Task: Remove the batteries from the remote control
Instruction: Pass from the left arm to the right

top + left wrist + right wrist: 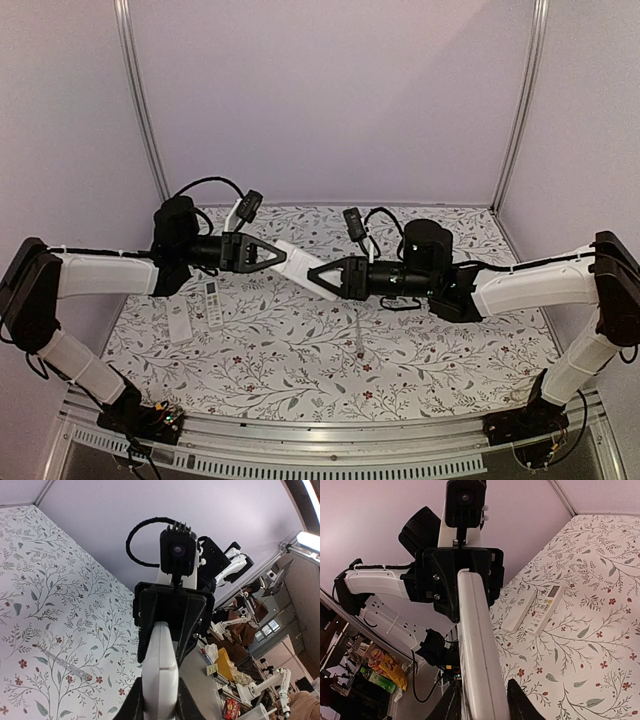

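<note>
Remote [308,266] held in mid-air over the centre of the bench [450,370], left pincer [282,257] clamped on its 9 o'clock end, right pincer [335,275] narrowed onto the 3 o'clock end. No batteries in view, presumably inside. Uneven pulling could twist it loose and drop it.

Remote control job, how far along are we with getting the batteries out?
Early. Done: a remote is held up off the table. In hand: left tool and right tool each grip one end. Left: no batteries show anywhere yet; two more remotes lie on the table.
</note>
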Tool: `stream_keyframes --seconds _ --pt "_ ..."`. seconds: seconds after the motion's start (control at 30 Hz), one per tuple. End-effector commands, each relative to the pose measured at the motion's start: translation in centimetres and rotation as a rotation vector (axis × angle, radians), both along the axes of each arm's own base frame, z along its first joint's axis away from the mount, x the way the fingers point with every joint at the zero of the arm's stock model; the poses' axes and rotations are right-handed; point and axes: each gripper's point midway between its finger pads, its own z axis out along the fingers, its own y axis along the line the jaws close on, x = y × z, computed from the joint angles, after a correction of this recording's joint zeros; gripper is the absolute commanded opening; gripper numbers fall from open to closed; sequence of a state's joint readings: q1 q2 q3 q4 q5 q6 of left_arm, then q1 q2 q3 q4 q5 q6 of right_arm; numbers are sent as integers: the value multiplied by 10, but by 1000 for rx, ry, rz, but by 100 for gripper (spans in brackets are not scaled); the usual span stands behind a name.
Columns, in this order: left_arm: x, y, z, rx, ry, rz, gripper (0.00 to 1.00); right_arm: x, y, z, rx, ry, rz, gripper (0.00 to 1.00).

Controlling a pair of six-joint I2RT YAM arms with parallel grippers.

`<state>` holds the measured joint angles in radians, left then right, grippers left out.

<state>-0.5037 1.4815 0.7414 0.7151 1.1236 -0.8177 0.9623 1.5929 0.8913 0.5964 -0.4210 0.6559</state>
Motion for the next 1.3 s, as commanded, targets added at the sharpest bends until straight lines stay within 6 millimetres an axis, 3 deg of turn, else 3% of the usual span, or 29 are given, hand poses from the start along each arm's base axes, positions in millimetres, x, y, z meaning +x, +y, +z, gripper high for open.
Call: stream_keyframes --seconds 0.0,0.23,0.47,0.83,1.13,1.27 --pt "-5 -5 -3 -2 2 -30 0 -1 4 2 5 2 10 26" --pt "-5 -10 -10 18 21 -40 8 -2 2 2 18 25 6 10" --pt "0 -13 -17 63 15 -15 21 -3 -2 4 33 34 -6 3" --pt "8 -13 -24 110 14 22 44 -6 -6 5 50 47 -11 1" --pt "17 -4 -18 113 -18 66 79 -4 -11 1 43 53 -30 1" --pt "18 -2 -16 127 -49 80 84 -3 -12 2 44 56 -34 1"
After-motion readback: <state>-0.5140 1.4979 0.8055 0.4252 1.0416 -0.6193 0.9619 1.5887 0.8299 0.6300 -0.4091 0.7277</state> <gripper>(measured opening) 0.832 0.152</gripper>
